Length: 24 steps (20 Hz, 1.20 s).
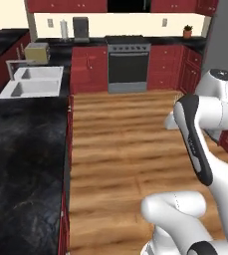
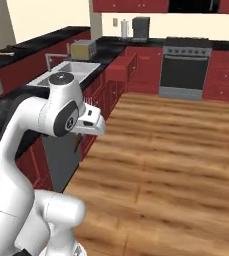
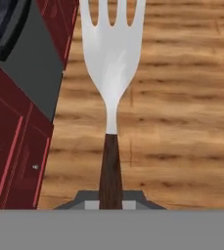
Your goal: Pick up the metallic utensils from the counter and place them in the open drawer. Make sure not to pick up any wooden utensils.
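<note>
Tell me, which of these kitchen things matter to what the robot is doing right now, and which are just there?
Part of the job:
- fork, silver head, dark handle, clamped in the shut gripper
- black stone counter

Just lying about:
- sink
- toaster
- oven
- potted plant
- wooden floor

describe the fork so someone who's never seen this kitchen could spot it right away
Find the white robot arm beside the black counter, above the wooden floor. The fork sticks out from its shut gripper, clamped by its dark brown handle. Its silver tines set it apart.
</note>
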{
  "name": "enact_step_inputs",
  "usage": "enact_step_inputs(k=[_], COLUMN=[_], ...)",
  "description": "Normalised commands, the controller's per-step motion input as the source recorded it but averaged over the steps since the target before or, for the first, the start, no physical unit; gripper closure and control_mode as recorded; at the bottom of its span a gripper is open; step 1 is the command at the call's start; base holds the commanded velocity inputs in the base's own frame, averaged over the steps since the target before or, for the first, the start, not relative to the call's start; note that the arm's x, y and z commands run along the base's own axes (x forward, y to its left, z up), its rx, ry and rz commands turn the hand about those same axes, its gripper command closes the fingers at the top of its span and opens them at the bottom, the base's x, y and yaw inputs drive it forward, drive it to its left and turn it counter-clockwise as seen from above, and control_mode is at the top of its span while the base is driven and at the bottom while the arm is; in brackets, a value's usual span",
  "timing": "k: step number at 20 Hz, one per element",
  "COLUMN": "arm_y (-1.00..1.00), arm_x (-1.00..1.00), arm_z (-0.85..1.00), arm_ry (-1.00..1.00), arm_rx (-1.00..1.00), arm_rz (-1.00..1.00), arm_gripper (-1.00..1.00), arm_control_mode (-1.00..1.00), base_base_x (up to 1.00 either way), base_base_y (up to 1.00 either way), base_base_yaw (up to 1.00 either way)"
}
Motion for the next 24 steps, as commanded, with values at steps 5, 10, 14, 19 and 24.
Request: enact_step_inputs(k=[5,10,14,19,24], arm_y=[0.00,0.00,0.00,0.00,0.00], arm_x=[0.00,0.00,0.00,0.00,0.00], arm_z=[0.00,0.00,0.00,0.00,0.00], arm_ry=[0.00,0.00,0.00,0.00,0.00], arm_rx=[0.00,0.00,0.00,0.00,0.00], arm_rz=[0.00,0.00,0.00,0.00,0.00], arm_gripper=[1.00,1.00,1.00,1.00,1.00], arm_control_mode=[1.00,1.00,1.00,1.00,1.00], base_base_x=[0.69,1.00,1.00,1.00,1.00], base_base_y=[-0.80,-0.15,0.00,0.00,0.01], base_base_yaw=[0.07,0.00,0.02,0.05,0.14])
